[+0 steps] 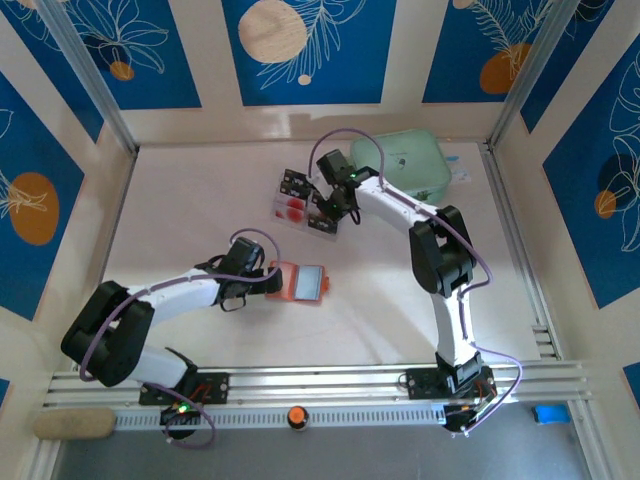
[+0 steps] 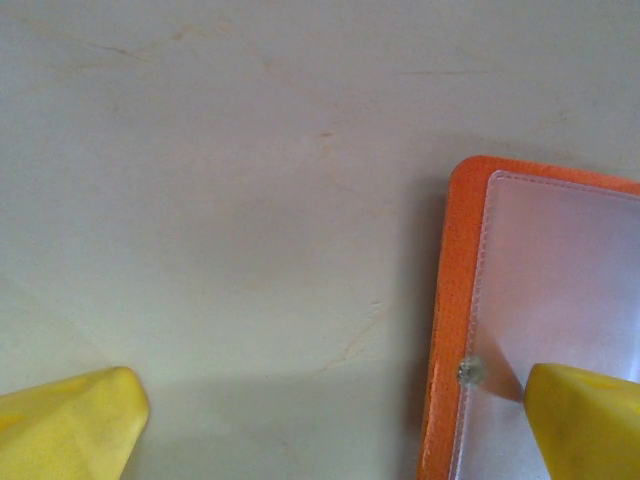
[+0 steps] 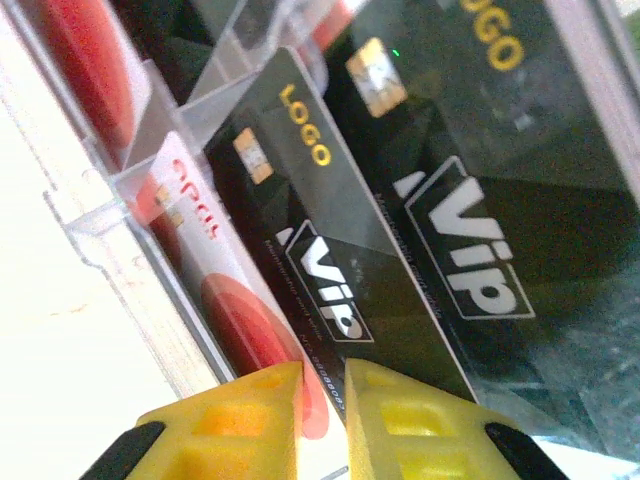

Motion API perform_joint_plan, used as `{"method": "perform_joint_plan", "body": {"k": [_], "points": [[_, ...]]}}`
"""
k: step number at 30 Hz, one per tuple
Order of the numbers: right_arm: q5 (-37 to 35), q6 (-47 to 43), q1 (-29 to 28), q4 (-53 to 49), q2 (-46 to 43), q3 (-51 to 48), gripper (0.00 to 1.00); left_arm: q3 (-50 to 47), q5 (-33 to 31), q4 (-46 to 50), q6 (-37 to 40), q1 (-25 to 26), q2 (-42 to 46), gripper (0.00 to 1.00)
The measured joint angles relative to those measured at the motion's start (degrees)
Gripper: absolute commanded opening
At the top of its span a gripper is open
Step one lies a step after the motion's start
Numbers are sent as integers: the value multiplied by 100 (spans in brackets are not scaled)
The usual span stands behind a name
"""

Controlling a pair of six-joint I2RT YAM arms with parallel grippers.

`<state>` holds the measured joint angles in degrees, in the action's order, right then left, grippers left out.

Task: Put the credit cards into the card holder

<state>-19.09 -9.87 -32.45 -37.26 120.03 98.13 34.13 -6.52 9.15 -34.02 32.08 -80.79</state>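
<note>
A mint-green pouch [image 1: 400, 165] lay on the pale counter [image 1: 200, 190]. A clear plastic tray [image 3: 100, 220] sat just left of the pouch. A blue block [image 1: 548, 412] lay much nearer, to the pouch's right.

"LOGO" and "Vip" on black credit cards [image 3: 330, 270]

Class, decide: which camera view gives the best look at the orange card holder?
Top external: the whole card holder lies open, pocket side up. The left wrist view gives a close-up of its orange corner, snap and inner pocket.
</note>
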Motion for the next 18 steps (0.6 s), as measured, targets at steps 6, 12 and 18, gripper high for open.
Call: {"method": "perform_joint_plan", "body": {"k": [6,12,18], "points": [[-22,0,-116,-197,22,76,25,-7,0,-11,0,0,0,100],[-17,-2,-116,-450,243,428,26,-13,0,-20,0,0,0,100],[-13,-4,-120,-599,400,699,25,-22,-2,-35,0,0,0,100]]}}
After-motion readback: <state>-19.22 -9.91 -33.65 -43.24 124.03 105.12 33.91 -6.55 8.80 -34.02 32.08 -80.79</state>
